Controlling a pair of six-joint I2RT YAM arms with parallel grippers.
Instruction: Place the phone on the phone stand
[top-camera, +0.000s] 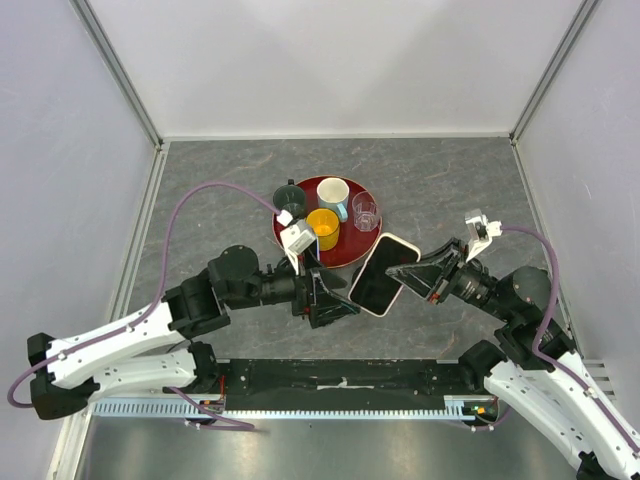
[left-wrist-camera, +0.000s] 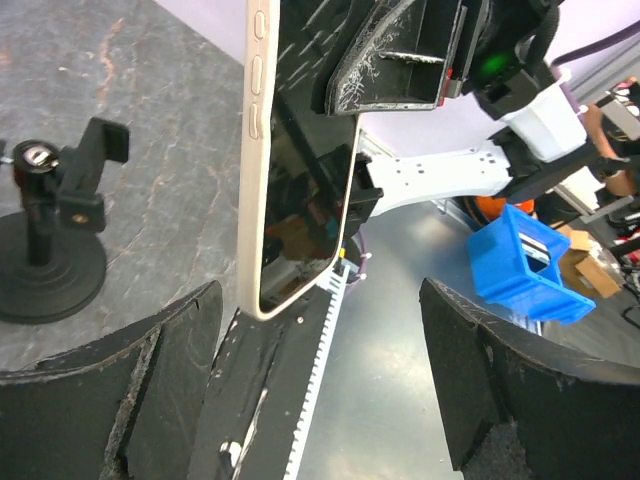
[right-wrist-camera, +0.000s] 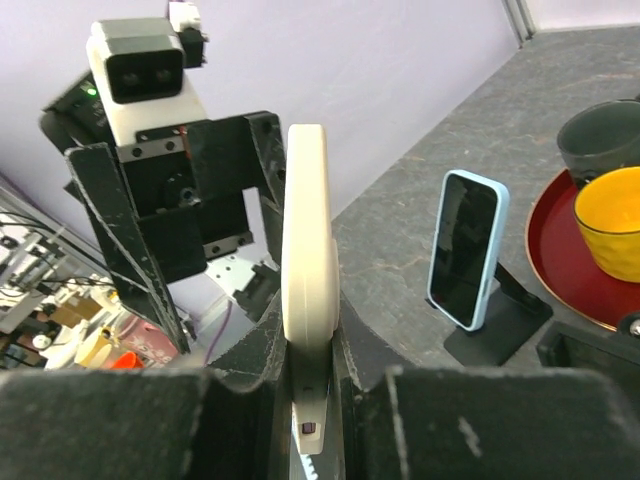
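Hanging in the air just on the near side of the tray (top-camera: 352, 250), the phone (top-camera: 383, 275) was held tilted with its screen facing up, pinched by the right gripper (top-camera: 403, 279). The left gripper (top-camera: 337, 301) was spread wide, its fingers (left-wrist-camera: 110, 390) set either side of the phone's lower end; contact could not be told. The stand (left-wrist-camera: 45, 250) was seen on the table, well apart from the phone. A blue phone (right-wrist-camera: 463, 248) was propped on another stand (right-wrist-camera: 500, 325) just beside the tray.
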